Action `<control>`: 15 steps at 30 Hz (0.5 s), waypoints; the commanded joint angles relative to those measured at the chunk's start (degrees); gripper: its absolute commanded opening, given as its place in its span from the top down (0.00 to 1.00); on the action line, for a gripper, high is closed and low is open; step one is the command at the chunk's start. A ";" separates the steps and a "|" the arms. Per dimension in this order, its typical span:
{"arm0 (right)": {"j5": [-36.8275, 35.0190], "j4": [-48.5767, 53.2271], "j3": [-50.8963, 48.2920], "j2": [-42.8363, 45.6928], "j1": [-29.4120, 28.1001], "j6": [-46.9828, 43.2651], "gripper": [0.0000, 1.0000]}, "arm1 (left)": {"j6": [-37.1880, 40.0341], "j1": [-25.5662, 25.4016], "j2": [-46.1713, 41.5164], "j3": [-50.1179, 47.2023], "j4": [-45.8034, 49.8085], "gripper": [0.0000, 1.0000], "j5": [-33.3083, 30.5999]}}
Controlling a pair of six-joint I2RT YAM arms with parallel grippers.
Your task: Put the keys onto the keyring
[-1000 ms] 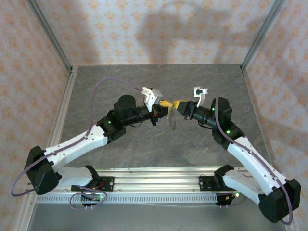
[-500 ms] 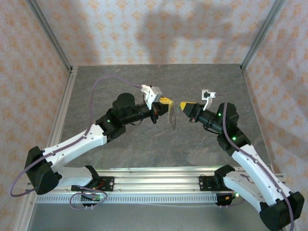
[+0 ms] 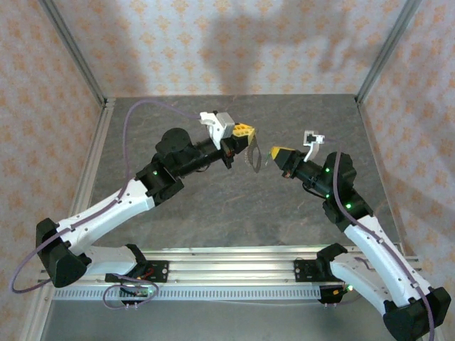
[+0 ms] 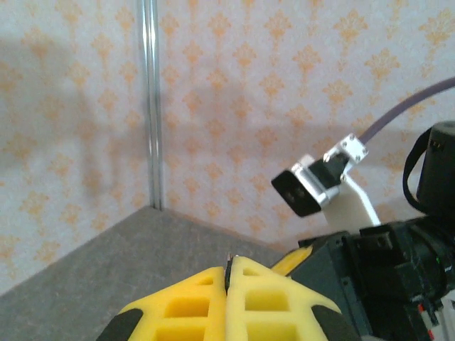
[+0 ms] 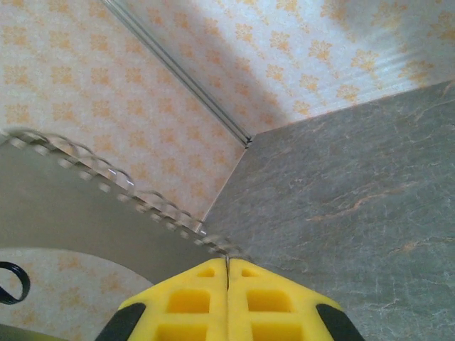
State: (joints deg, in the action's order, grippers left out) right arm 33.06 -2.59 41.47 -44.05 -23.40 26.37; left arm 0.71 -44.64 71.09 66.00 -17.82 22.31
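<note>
— Entry one, left gripper (image 3: 248,133)?
— Fingers pressed together on the keyring (image 3: 254,159), which hangs from them above the table (image 3: 213,213).
— Entry two, right gripper (image 3: 274,150)?
— Fingers together, just beside the keyring; whether they touch it cannot be told.

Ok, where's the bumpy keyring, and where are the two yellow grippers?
keyring (image 5: 110,187): right wrist view, on its toothed edge.
left gripper (image 3: 248,134): top view, between its jaw tips.
right gripper (image 3: 274,152): top view, between its jaw tips.
</note>
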 commanded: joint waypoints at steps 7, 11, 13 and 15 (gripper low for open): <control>-3.00 -3.23 2.50 -0.05 0.55 -0.46 1.00 | 2.97 -0.52 0.62 3.90 -12.33 1.00 1.30; -3.02 -3.57 2.43 -0.29 0.62 -0.44 1.00 | 6.13 -0.96 1.45 6.08 -10.68 1.00 5.24; -3.04 -3.56 2.24 -0.33 0.61 -0.45 1.00 | 8.22 -1.40 1.60 6.92 -9.65 1.00 6.54; -3.18 -3.67 2.12 -0.24 0.63 -0.51 1.00 | 10.17 -1.75 1.62 7.59 -8.87 1.00 7.60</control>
State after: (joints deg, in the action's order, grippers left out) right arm 30.79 -3.07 42.02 -44.62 -23.05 26.33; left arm 6.24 -45.60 72.77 70.54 -25.08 26.44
